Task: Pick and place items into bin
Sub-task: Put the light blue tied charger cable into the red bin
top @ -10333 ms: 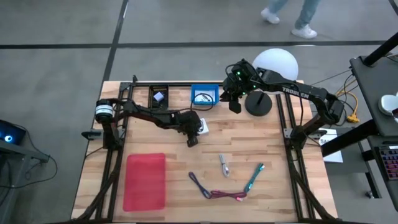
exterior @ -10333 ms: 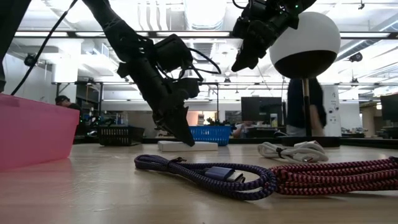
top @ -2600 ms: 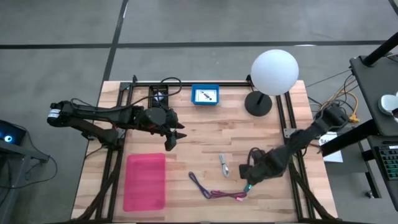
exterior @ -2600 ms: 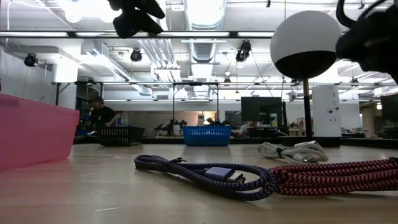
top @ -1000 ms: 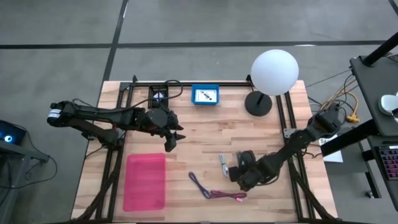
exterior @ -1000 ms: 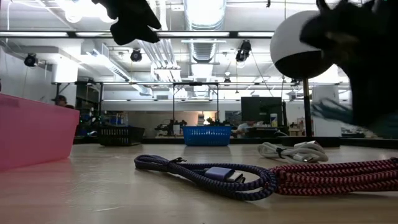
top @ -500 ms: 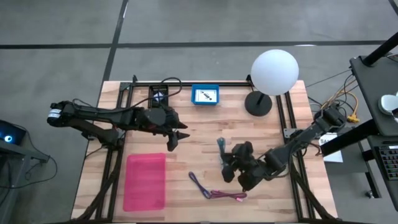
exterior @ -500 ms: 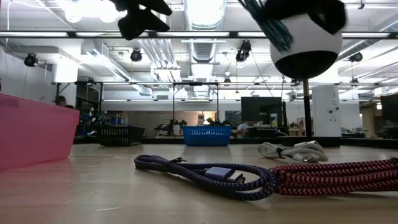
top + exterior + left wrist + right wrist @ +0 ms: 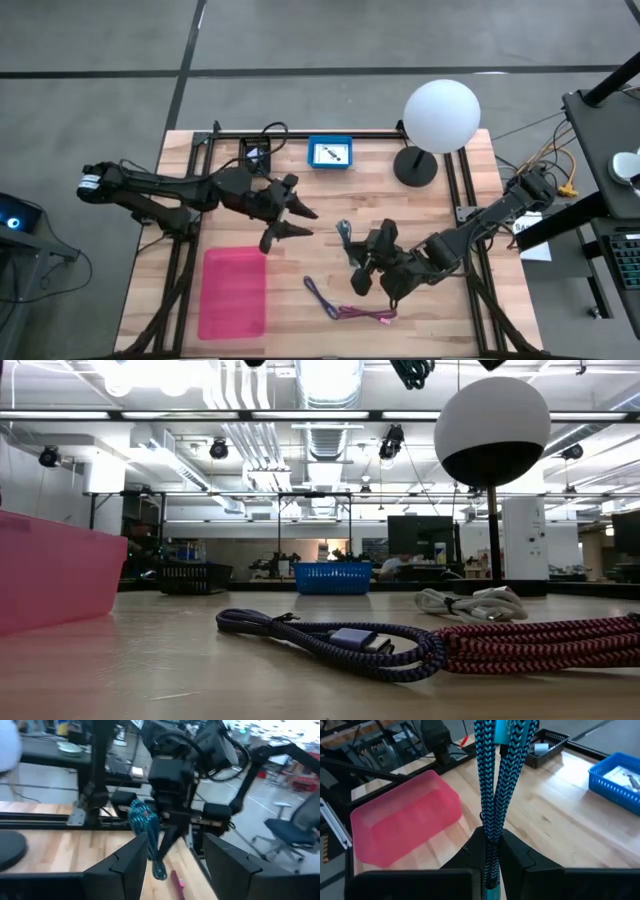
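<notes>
Right now the right tool (image 9: 352,262) is up off the tabletop (image 9: 440,215) near its middle, clamped on a folded teal-blue braided cord (image 9: 496,795). R wrist view shows the doubled cord pinched between the two dark fingers (image 9: 470,855) w/ both strands running up past the cam. In the high view only a short bit of that cord (image 9: 344,233) pokes out beside the tool. L wrist view sees the same cord (image 9: 146,822) hanging from the right tool across the way.

Left tool (image 9: 295,220) hovers over the tabletop, left of centre, just above the pink bin (image 9: 235,290); fingers spread apart, nothing between them. It points toward the right tool, w/ a gap between the two.

Pink bin sits at the near left of the tabletop; can't see anything inside from above. Purple-pink cord (image 9: 347,308) lies flat on the wood just below the right arm, right of the bin, not touching it. Low view has this cord (image 9: 400,643) in the foreground, purple end coiled left, red-pink braid to the right, w/ a white cable bundle (image 9: 470,603) behind it.

At the far edge: blue basket (image 9: 329,153) w/ small items in it, black basket (image 9: 256,155) beside it to the left. White globe lamp (image 9: 440,115) stands at the far right on a black base.
</notes>
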You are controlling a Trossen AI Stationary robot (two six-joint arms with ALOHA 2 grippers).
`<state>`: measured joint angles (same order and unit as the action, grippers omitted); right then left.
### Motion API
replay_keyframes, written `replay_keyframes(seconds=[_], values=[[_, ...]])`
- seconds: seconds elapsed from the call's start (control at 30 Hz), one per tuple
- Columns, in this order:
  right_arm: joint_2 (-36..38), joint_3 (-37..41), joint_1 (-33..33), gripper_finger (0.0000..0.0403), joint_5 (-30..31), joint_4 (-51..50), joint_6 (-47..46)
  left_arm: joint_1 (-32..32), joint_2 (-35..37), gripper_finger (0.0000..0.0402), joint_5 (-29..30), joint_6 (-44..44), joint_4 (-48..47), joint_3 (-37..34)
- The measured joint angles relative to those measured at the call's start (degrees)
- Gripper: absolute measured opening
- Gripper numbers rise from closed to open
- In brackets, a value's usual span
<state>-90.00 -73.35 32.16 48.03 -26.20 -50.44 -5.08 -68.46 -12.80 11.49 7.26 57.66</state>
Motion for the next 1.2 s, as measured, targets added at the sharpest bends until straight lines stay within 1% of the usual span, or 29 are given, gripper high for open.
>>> replay_keyframes(seconds=[0.23,0.37,0.5,0.67,0.77,1.03,1.1,1.2], values=[[0.0,-1.5,-0.8,0.0022,0.0,0.0,4.4,0.0,-5.2,0.0176,-0.8,0.2,7.4,-0.1],[0.0,-1.7,-1.2,0.0022,0.0,0.0,4.6,0.0,-8.5,0.0176,-0.7,0.6,11.9,-0.1],[0.0,-1.7,-1.2,0.0022,0.0,0.0,4.5,0.1,-11.4,0.0176,-0.7,3.2,16.4,-0.1],[0.0,-1.7,-1.2,0.0022,-0.1,0.0,4.4,0.1,-14.4,0.0176,-0.6,3.3,22.1,0.1],[0.0,-1.7,-1.2,0.0022,-0.2,0.0,4.4,0.1,-15.9,0.0176,-0.5,3.3,23.8,0.8],[0.0,-1.7,-1.2,0.0022,-0.7,-0.2,4.4,0.1,-17.5,0.0174,-0.3,3.1,24.2,1.3],[0.0,-1.7,-1.2,0.0022,-0.7,-0.2,4.4,0.1,-17.6,0.0164,-0.3,3.1,24.0,1.2],[0.0,-1.7,-1.2,0.0022,-0.7,-0.2,4.5,0.1,-17.6,0.0132,-0.3,2.6,23.5,1.1]])
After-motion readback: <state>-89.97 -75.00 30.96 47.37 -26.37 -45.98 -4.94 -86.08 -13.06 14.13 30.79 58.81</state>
